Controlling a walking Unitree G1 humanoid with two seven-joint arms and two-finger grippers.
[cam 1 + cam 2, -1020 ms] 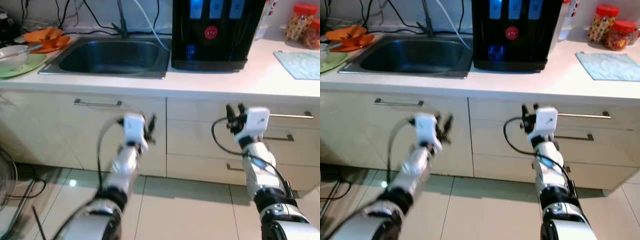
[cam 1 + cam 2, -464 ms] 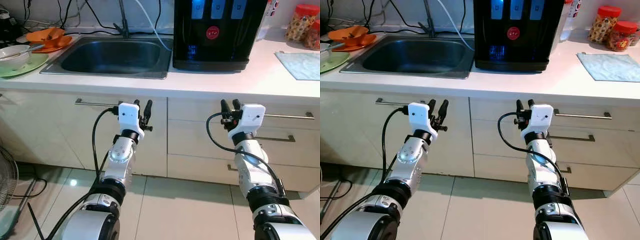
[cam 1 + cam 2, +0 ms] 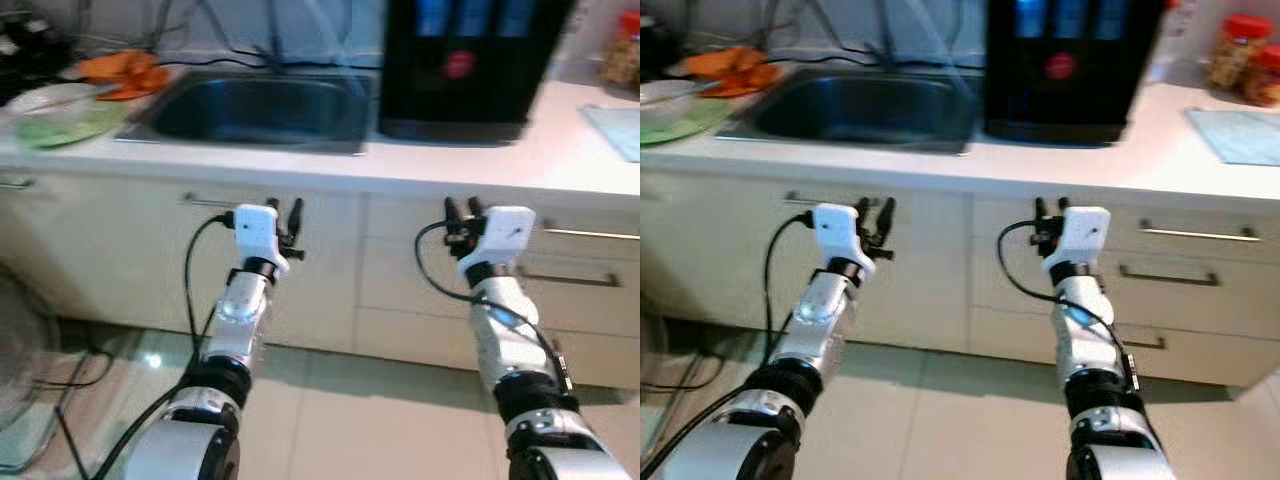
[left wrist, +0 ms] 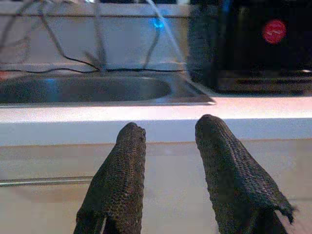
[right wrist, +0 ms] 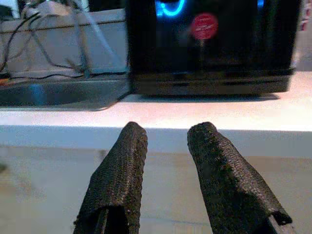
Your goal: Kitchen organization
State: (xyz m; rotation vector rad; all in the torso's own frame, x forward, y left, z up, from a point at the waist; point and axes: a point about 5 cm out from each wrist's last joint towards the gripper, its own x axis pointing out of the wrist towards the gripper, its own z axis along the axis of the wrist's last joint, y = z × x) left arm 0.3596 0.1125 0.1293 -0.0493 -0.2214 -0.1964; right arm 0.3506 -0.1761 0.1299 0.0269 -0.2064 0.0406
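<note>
Both grippers hang raised in front of the cabinet doors, fingers parted and holding nothing: the left gripper [image 3: 283, 208] below the sink [image 3: 262, 108], the right gripper [image 3: 460, 210] below the black water dispenser [image 3: 470, 65]. On the bench's far left corner lie a green plate [image 3: 58, 122] and an orange dish [image 3: 122, 72]. Red-lidded jars [image 3: 1240, 70] and a pale cloth [image 3: 1238, 134] sit at its right end.

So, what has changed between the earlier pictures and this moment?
Mostly the view: the background has shifted and blurred behind the arms, so the whole robot has moved, not the things. One second ago the left arm was blurred in motion; since then the left gripper has risen a little, still moving in front of the cabinet. The right gripper stays raised before the drawers. Both stay open and empty. The sink and black dispenser are unchanged.
</note>
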